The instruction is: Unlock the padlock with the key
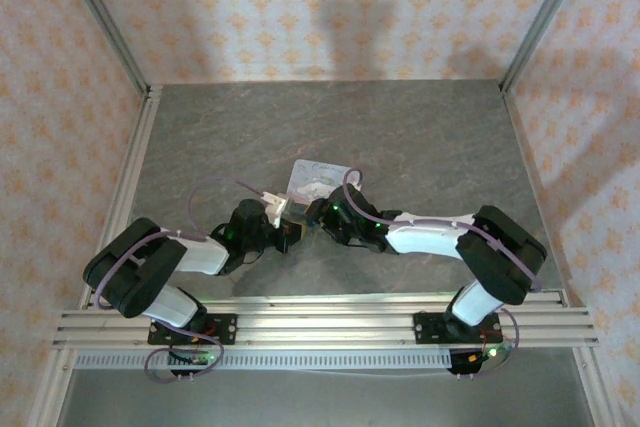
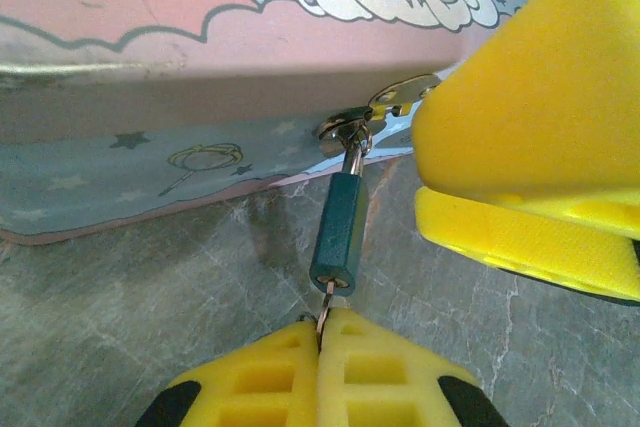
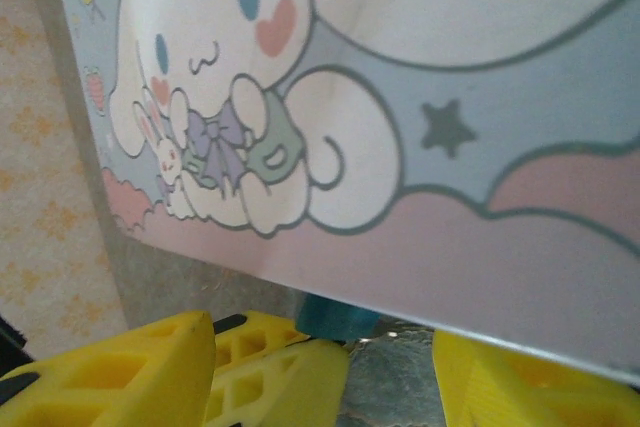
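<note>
From the left wrist, the key (image 2: 326, 305) is almost wholly hidden: only a sliver of blade shows at the end of the padlock (image 2: 340, 237) away from the tin (image 2: 200, 87), the rest pinched inside the closed left hand (image 2: 322, 342). The tin runs off the top and left edges. From the right wrist, the tin's rim covers all but a teal corner of the padlock. From above, both are too small to tell beside the tin.

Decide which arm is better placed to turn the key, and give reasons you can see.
Left. The left gripper is shut on the key, already seated in the padlock hanging from the latch of the tin. The right gripper stands open beside it, gripping nothing.
</note>
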